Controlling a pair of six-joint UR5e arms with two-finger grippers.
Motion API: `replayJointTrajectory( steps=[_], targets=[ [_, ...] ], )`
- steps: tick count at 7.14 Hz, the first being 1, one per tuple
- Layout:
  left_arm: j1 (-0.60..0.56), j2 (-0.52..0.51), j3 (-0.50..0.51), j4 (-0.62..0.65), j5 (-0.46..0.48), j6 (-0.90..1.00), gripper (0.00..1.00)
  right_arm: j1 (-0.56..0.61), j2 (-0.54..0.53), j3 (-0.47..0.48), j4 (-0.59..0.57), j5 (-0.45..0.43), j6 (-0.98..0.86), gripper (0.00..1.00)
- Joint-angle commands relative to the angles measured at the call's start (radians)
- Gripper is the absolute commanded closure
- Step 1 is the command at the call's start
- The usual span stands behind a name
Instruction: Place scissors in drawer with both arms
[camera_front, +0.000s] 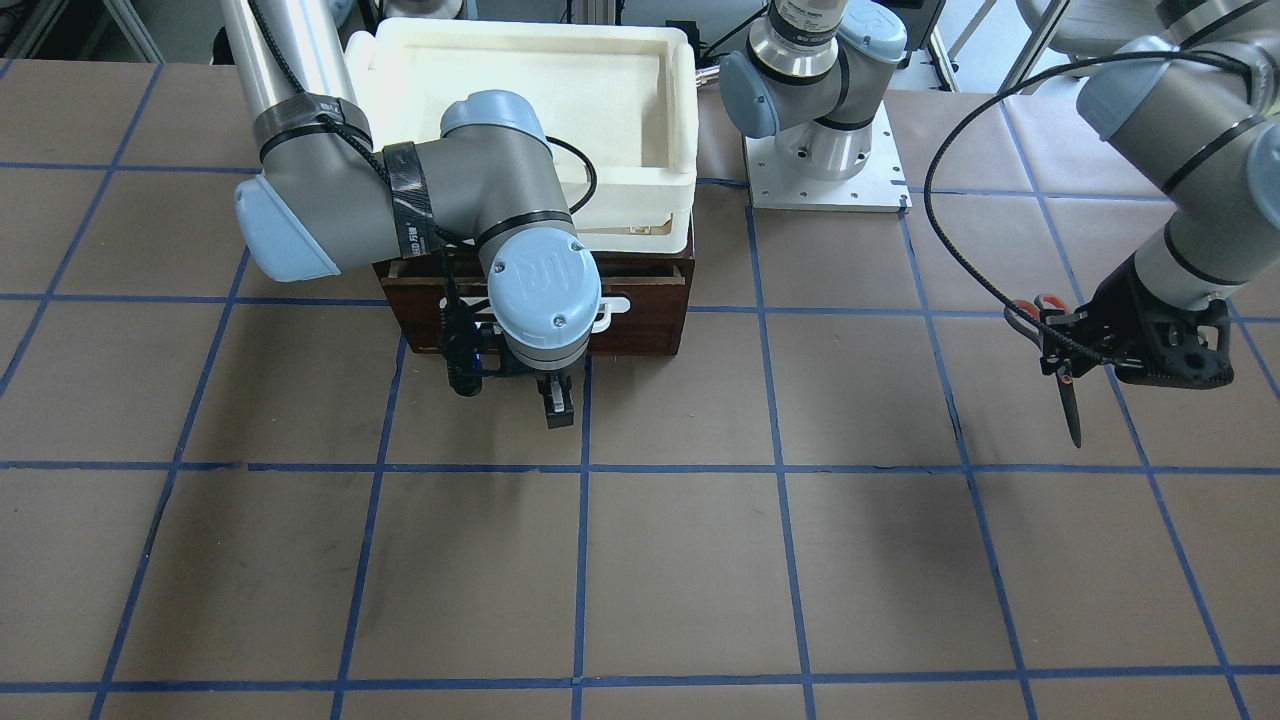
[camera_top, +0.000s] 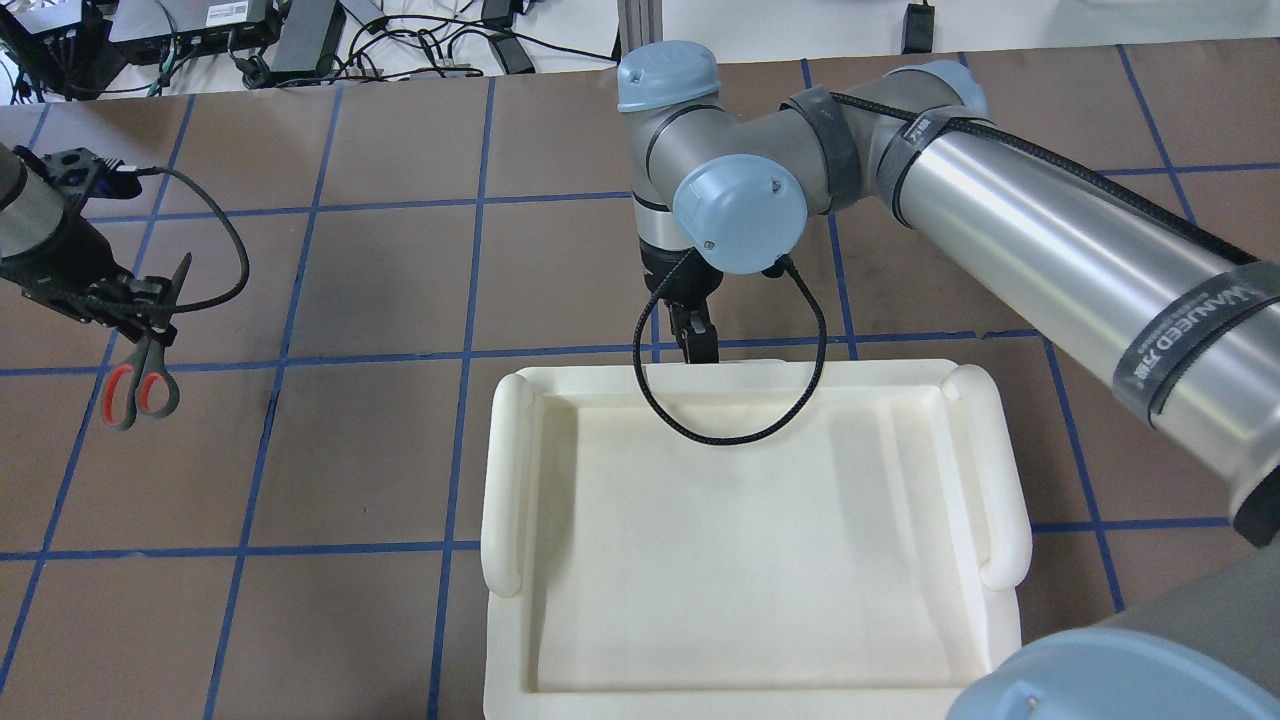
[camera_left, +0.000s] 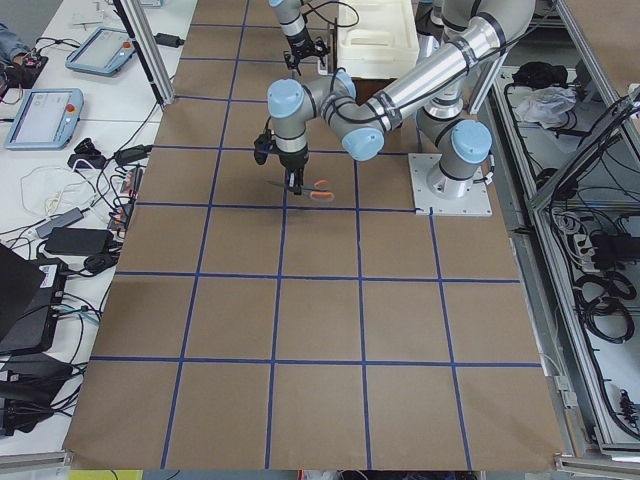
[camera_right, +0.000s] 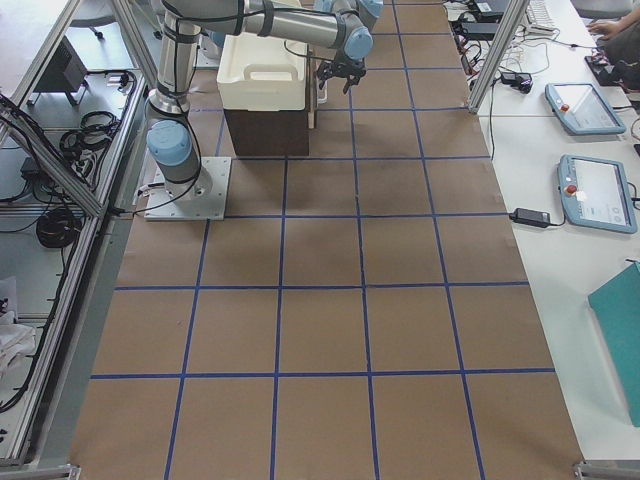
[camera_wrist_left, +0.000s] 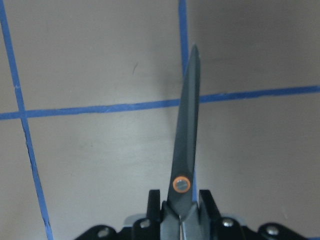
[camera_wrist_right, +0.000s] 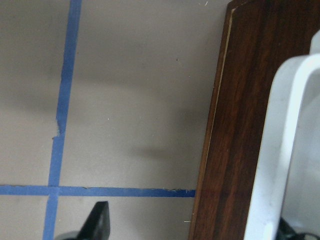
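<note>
My left gripper (camera_front: 1062, 348) is shut on the scissors (camera_front: 1070, 405) near their pivot. It holds them over the table at the robot's far left, orange-lined loops (camera_top: 135, 390) toward the robot. The left wrist view shows the dark blade (camera_wrist_left: 186, 145) sticking out between the fingers. The dark brown drawer front (camera_front: 645, 320) with its white bar handle (camera_front: 612, 308) faces away from the robot. My right gripper (camera_front: 556, 395) points down at the handle (camera_wrist_right: 272, 150), open. One finger (camera_wrist_right: 100, 222) is on the outer side. The drawer looks slightly open.
A cream-white plastic tray (camera_top: 505, 480) sits on top of the drawer cabinet. The left arm's base plate (camera_front: 880, 185) is beside the cabinet. Brown paper with blue tape lines covers the table (camera_front: 700, 560).
</note>
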Motion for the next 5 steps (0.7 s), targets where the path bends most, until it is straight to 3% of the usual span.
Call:
replayJointTrajectory(
  steps=[1, 3, 5],
  targets=[
    [-0.177, 0.023, 0.173, -0.192, -0.005, -0.308, 1.0, -0.003, 0.002, -0.004, -0.051, -0.006, -0.069, 0.0],
    [-0.312, 0.02, 0.268, -0.271, -0.085, -0.576, 1.0, -0.008, 0.004, -0.007, -0.103, -0.006, -0.094, 0.0],
    [-0.444, 0.043, 0.278, -0.279, -0.074, -0.705, 1.0, -0.013, 0.008, -0.039, -0.111, -0.01, -0.116, 0.0]
  ],
)
